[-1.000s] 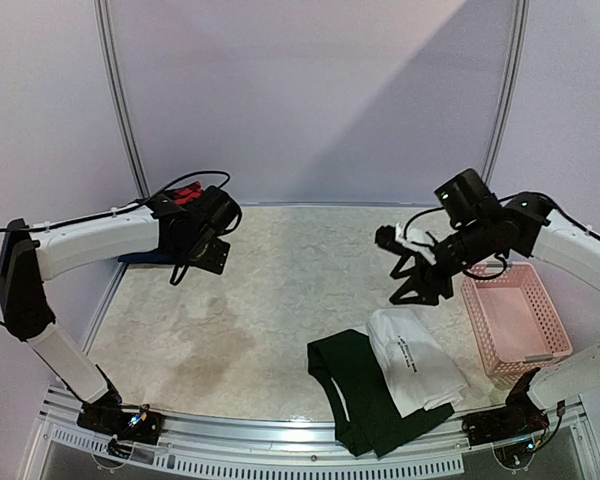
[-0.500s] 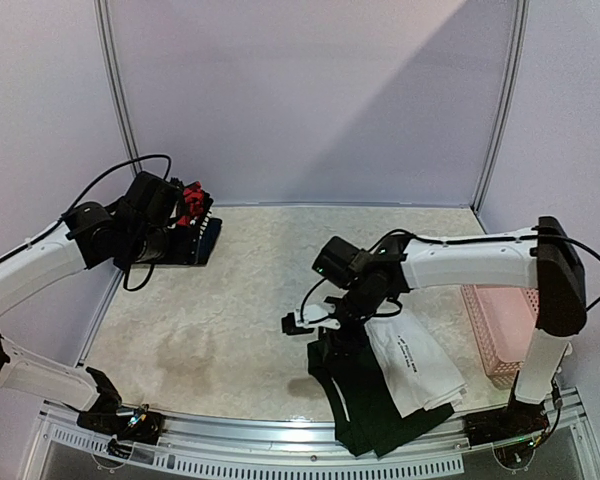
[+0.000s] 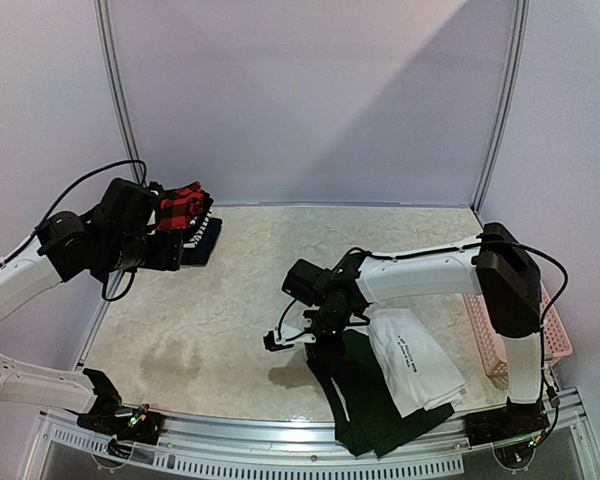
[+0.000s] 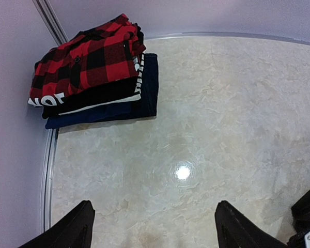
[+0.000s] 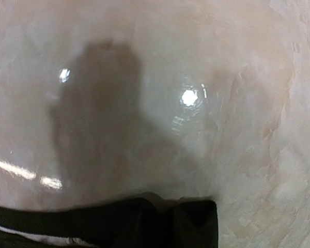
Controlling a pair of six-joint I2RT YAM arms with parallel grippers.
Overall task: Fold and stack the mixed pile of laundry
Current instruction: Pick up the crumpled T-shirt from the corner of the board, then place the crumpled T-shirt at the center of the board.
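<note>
In the upper left of the overhead frame I see the folded stack [image 3: 188, 222] against the wall. The red-and-black plaid shirt [image 4: 88, 62] is on top, with a black-and-white tee and navy clothes beneath. My left gripper [image 4: 152, 212] hangs near it, fingers spread wide and holding nothing. Toward the centre, my right gripper [image 3: 280, 338] sits low over the bench [image 3: 240, 290] at the left edge of a dark garment [image 3: 365, 395]; it is nearly shut, closing on that edge. A folded white tee [image 3: 415, 365] lies on that garment, and the pink basket [image 3: 558, 335] is at far right.
</note>
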